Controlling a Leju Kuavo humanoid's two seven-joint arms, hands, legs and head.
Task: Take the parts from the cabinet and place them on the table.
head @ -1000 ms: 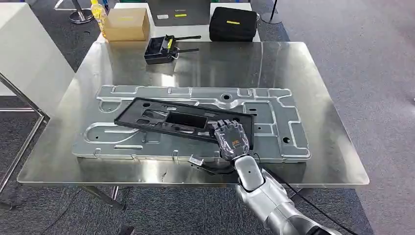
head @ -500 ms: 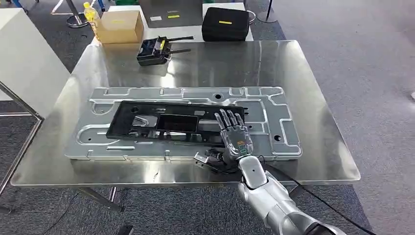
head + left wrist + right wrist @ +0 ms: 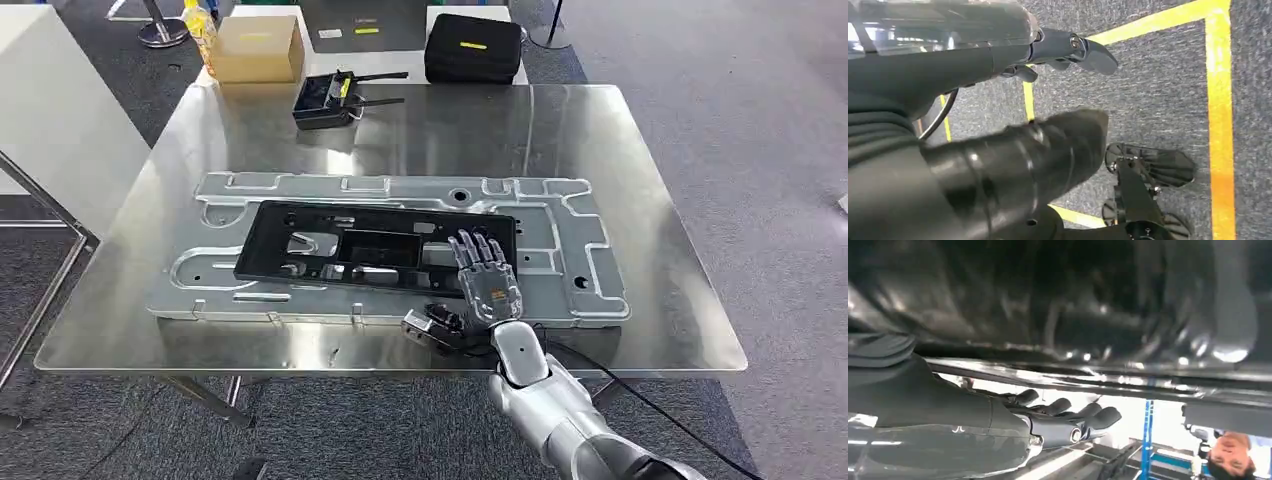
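A long black plastic frame part (image 3: 370,245) lies flat on a large silver stamped metal panel (image 3: 565,215) on the steel table (image 3: 480,120). My right hand (image 3: 487,280) hovers at the frame's right end near the table's front edge. Its fingers are stretched out and apart, and it holds nothing. In the right wrist view, my right hand (image 3: 1048,422) extends its fingers (image 3: 1100,416) under a shiny dark surface. My left hand (image 3: 948,65) hangs over the grey carpet with yellow floor lines, fingers straight and nothing in it.
At the table's far side are a cardboard box (image 3: 253,48), a yellow bottle (image 3: 200,25), a black case (image 3: 473,48) and a small black tray with tools (image 3: 328,98). A white cabinet (image 3: 50,110) stands to the left. A person (image 3: 1230,460) appears in the right wrist view.
The black frame was tilted across the panel with my right hand at its end; now it lies flat and square. My right hand has let go and drawn back, fingers spread. The camera shifted slightly.
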